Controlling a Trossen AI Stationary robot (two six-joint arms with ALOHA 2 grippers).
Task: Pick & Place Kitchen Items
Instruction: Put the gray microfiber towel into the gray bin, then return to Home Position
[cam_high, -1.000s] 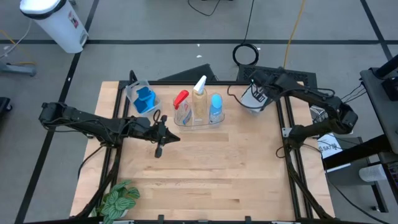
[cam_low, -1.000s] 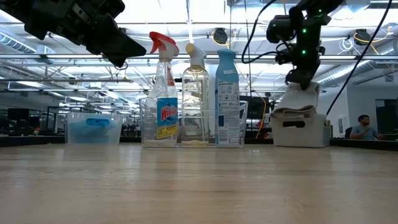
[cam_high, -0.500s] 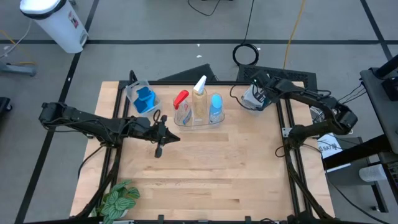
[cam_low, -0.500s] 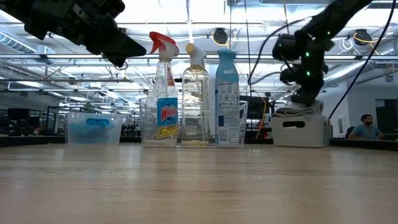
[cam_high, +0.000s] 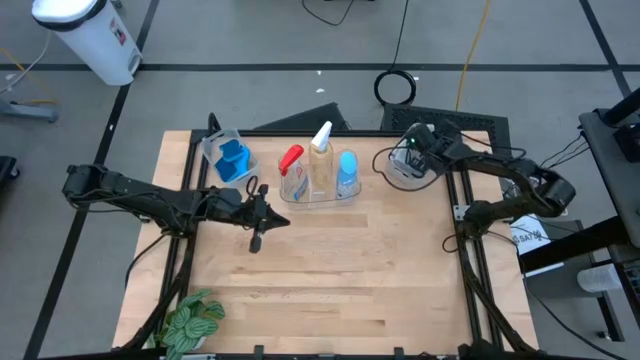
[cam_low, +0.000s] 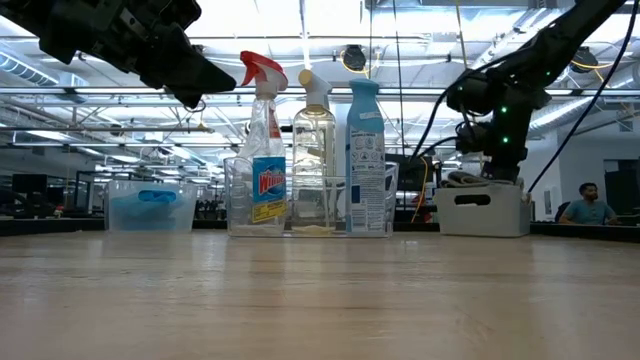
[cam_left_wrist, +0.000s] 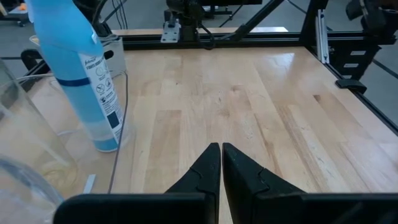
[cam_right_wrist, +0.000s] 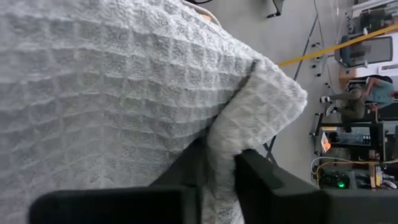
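Note:
My right gripper (cam_high: 407, 156) is at the table's far right, low over the grey tub (cam_low: 483, 211). It is shut on a grey waffle-weave towel (cam_right_wrist: 124, 81), which lies in the tub with its top (cam_low: 466, 180) showing above the rim. The red-trigger bottle (cam_high: 291, 158), the white-trigger bottle (cam_high: 321, 138) and the blue-capped bottle (cam_high: 347, 166) stand upright in a clear tub (cam_low: 308, 195). My left gripper (cam_left_wrist: 221, 163) hovers shut above the table, just near-left of that clear tub, with nothing in it. My right gripper pinches a thick folded edge of the towel (cam_right_wrist: 231, 134) between its two fingers (cam_right_wrist: 258, 174). It comes at the fold slanting down from the table's right side. The rest of the towel lies spread in the grey tub below the fingers.
A second clear tub with a blue sponge (cam_high: 232, 160) stands at the far left. A green leafy plant (cam_high: 192, 320) sits at the near left corner. The middle and near parts of the wooden table (cam_high: 340, 280) are bare. A person (cam_low: 583, 205) sits in the room behind.
My right gripper has come down toward the grey tub with the towel. The towel hung below the fingers above the tub before; it now lies down in the tub.

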